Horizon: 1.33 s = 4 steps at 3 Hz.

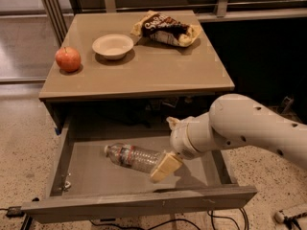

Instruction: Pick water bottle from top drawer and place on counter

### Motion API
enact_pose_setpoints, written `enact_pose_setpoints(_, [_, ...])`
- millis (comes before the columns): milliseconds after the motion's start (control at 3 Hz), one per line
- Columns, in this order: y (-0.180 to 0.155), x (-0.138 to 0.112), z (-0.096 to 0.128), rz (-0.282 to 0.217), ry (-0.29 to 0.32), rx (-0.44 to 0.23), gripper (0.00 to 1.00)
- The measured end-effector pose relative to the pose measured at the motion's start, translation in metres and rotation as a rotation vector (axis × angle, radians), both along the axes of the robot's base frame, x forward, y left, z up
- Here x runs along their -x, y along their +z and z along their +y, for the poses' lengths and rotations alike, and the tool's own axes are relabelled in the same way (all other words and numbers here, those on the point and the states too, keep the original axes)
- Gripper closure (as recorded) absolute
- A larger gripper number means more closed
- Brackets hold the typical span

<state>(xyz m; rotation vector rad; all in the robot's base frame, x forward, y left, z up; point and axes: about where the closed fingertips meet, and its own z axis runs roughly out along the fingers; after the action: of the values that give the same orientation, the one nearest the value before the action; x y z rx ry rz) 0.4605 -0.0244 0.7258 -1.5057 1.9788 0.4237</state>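
Open under the worktop (158, 71): drawer (139, 202), front panel nearest the camera, grey bottom in plain sight. On that bottom, left of middle: bottle (130, 156), on its side, white cap toward the left, red-and-white label band just behind the neck, ribbed clear body running right and slightly toward the front panel. Resting on the drawer bottom, not lifted, as far as can be told.

Reaching in from the right, over the drawer's right half: bulky white arm (249, 128), ending in the tool (169, 145) at the base end of the bottle. Tool released, its two tan fingers (165, 166) spread well apart: one low, overlapping the bottle's base in this view; the other higher, near the shadow beneath the worktop. Cannot tell whether the low finger touches the bottle or only sits in front of it. Nothing grasped.

In the drawer's front left corner: a small metal piece (64, 183), too small to identify.

On the worktop, well apart from the bottle: red apple (68, 59) near the left edge; shallow cream bowl (112, 46) to its right and a little farther back; crumpled dark-and-yellow bag (167, 28) toward the back, right of the bowl.

Around the cabinet: speckled floor (24, 147); dark cables (192, 222) low down, under the drawer front.
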Motion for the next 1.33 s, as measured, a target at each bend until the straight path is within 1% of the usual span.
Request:
enact_pose_setpoints(333, [-0.025, -0.002, 0.025, 0.012, -0.005, 0.015, 0.0])
enact_pose_setpoints(667, [-0.047, -0.017, 0.053, -0.009, -0.021, 0.026, 0.0])
enact_pose_setpoints(1000, [-0.055, -0.031, 0.066, -0.03, -0.032, 0.03, 0.0])
enact_pose_setpoints(1333, [-0.061, -0.042, 0.072, -0.051, -0.046, 0.036, 0.0])
